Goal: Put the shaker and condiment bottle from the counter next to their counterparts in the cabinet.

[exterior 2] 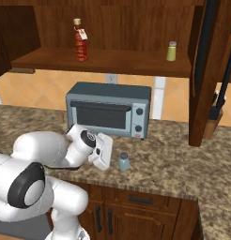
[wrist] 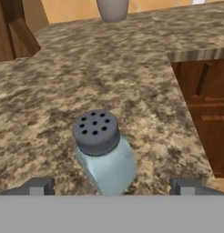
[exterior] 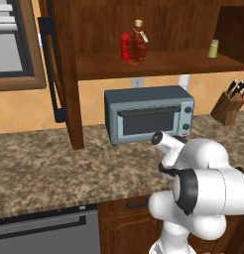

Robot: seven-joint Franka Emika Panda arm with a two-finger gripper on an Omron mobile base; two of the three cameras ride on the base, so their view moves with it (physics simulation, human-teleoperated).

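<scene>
Shaker (wrist: 104, 152) upright on counter (wrist: 63, 91), condiment bottle (exterior: 138, 42) in cabinet (exterior: 158, 63)

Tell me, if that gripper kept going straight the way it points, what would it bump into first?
Most likely the shaker. In the hand view it stands on the counter between the open jaws of the gripper, straight ahead. How near it is is hard to judge.

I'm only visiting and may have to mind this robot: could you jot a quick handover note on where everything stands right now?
Gripper: open, empty, its fingertips either side of the shaker, not closed on it.
Shaker: upright on the counter, near the front edge, ahead of the toaster oven.
Condiment bottle: already on the cabinet shelf beside the red squeeze bottle.
Yellow-green shaker: further along that shelf.
Left: grip the shaker and set it beside the yellow-green one.
</scene>
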